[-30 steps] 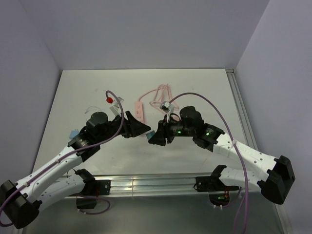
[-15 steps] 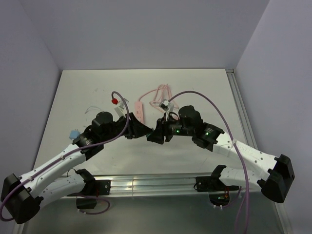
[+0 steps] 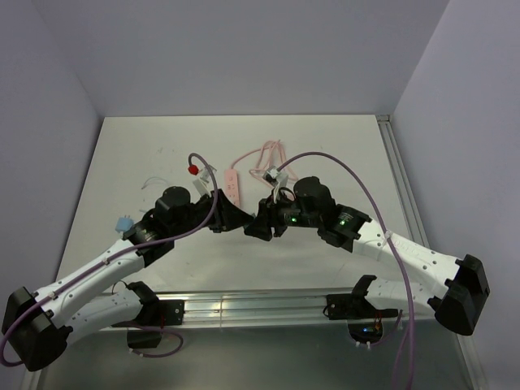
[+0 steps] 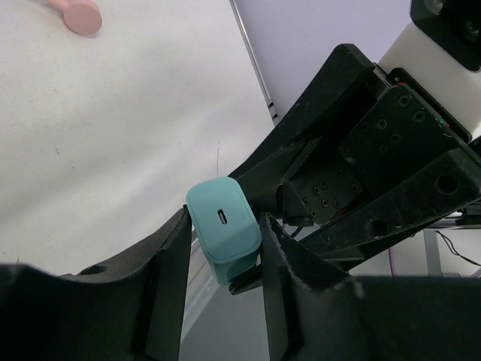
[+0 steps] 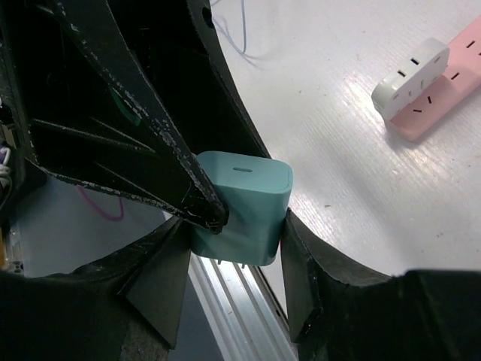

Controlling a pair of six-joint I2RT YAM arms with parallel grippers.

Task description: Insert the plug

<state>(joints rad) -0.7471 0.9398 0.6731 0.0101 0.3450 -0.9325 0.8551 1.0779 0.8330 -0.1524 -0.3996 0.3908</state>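
The plug (image 4: 223, 229) is a small teal block with a slot in its face, held in the air between both grippers. My right gripper (image 5: 234, 226) is shut on its sides, with its prongs (image 5: 225, 261) pointing down. My left gripper (image 4: 225, 218) has closed from the opposite side, its fingers (image 4: 174, 256) touching both flanks. From above, the two grippers (image 3: 240, 218) (image 3: 260, 224) meet nose to nose near the table's front middle and hide the plug. No wire shows on it.
A pink power strip (image 3: 232, 185) lies just behind the grippers, with its white-topped end (image 5: 409, 75) showing and its pink cord coiled (image 3: 268, 153) behind it. A light-blue object (image 3: 124, 221) sits by the left arm. The aluminium front rail (image 3: 244, 305) runs below.
My left arm has barely moved, but its jaws have narrowed onto the plug. The right gripper has shifted slightly left, still gripping.
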